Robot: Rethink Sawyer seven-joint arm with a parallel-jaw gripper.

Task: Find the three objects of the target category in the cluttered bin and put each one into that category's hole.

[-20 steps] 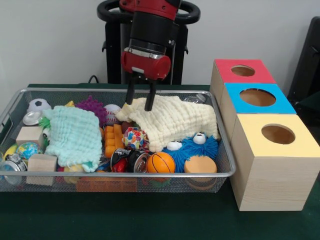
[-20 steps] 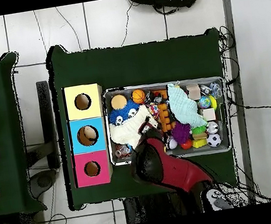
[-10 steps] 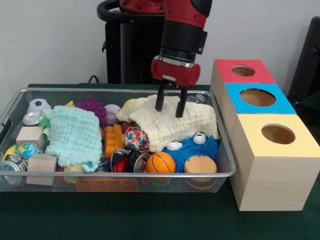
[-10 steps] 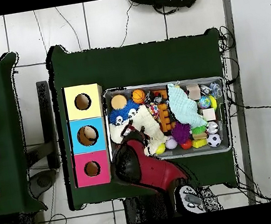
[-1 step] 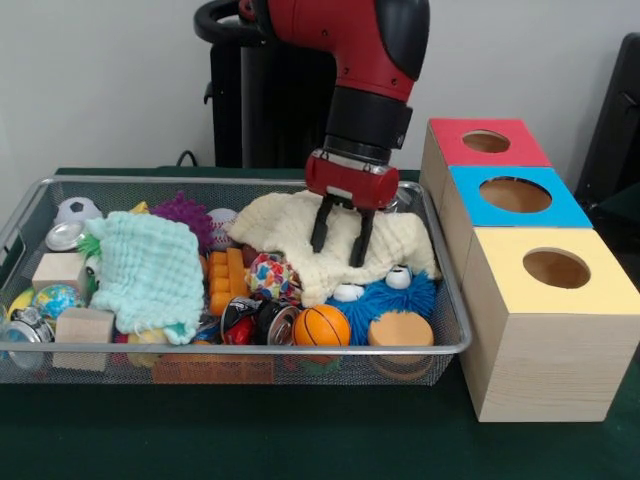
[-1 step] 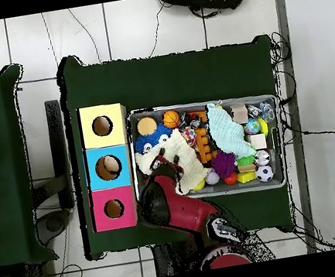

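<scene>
Your green desk (image 5: 300, 440) carries the wire bin (image 5: 240, 362) of toys, with three wooden boxes (image 5: 545, 330) topped red, blue and yellow just beside it. In the bin, the cream cloth (image 5: 290, 235) drapes over a blue furry toy (image 5: 385, 300). The gripper (image 5: 341, 238) has its fingers (image 5: 361, 240) spread apart, tips down on that cloth, clasping nothing.

We see a table covered in dark green cloth (image 5: 300, 440). Directly on it sits a wide silver wire-mesh bin (image 5: 240, 365) at the left, and just to its right a row of three pale wooden boxes, each with a round hole in its coloured top: yellow-topped (image 5: 548, 340) nearest, blue-topped (image 5: 515, 195) in the middle, red-topped (image 5: 485, 142) farthest.
</scene>
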